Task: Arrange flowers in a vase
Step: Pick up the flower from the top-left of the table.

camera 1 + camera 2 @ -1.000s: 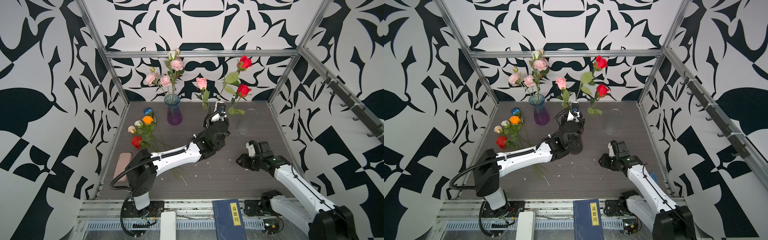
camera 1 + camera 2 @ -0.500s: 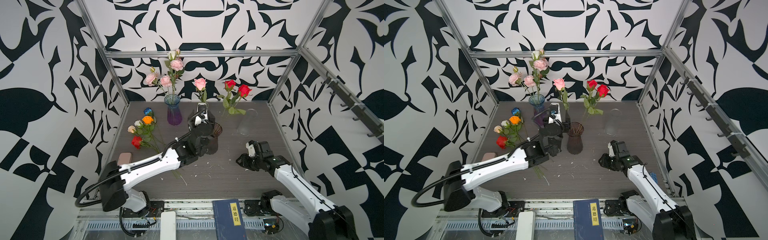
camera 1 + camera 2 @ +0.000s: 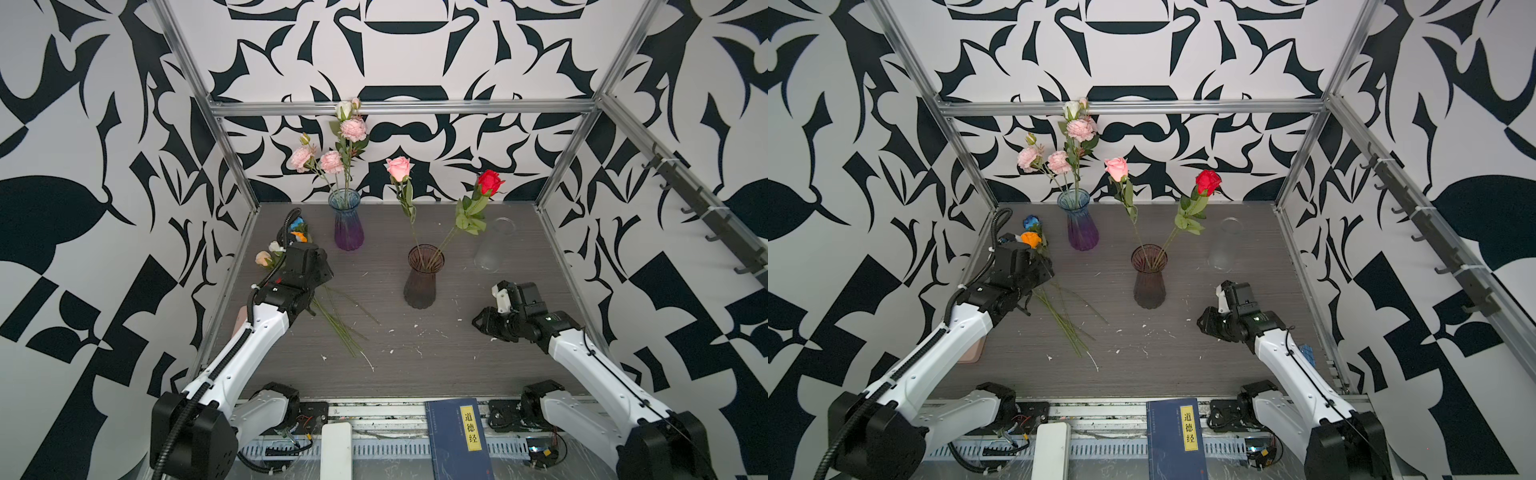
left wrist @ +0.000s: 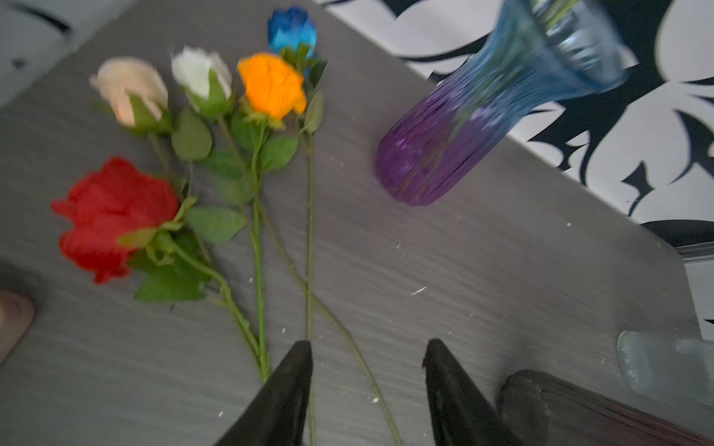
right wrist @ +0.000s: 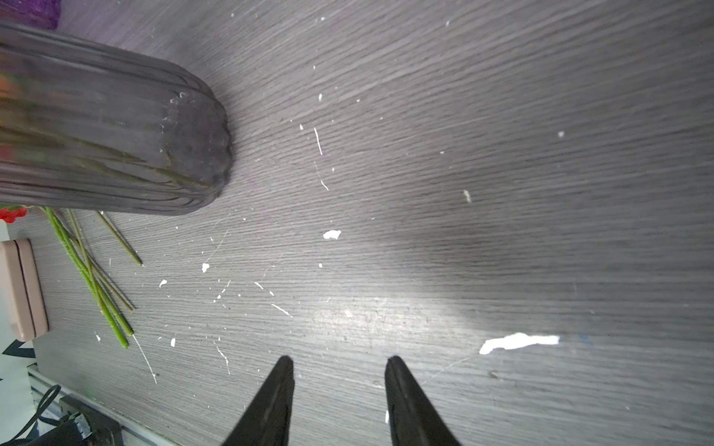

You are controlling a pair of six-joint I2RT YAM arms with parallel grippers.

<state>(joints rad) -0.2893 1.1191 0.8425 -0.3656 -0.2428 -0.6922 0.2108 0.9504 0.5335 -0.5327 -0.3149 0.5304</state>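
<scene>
Three roses, a pink one and two overlapping red ones, stand in the dark smoky ribbed glass vase at mid-table, leaning apart because the flared mouth lets each thin stem rest against the rim. We note the ruffled pink flowers upright in the blue-to-purple ribbed glass vase near the far edge, and a clear frosted glass vase standing empty toward the far right corner. Five loose roses lie flat by the left edge: red, peach, white, orange and blue, heads toward the far left corner, stems fanned toward the middle, where we judge they are easiest to pinch. The left gripper hangs over those stems, jaws apart, gripping nothing, apparently lining up the next pick. The right gripper sits low over bare table near the right edge, jaws likewise parted and empty. Against the frame a second ago, the left arm has left the dark vase and swung to the loose pile; the right arm has not moved.
</scene>
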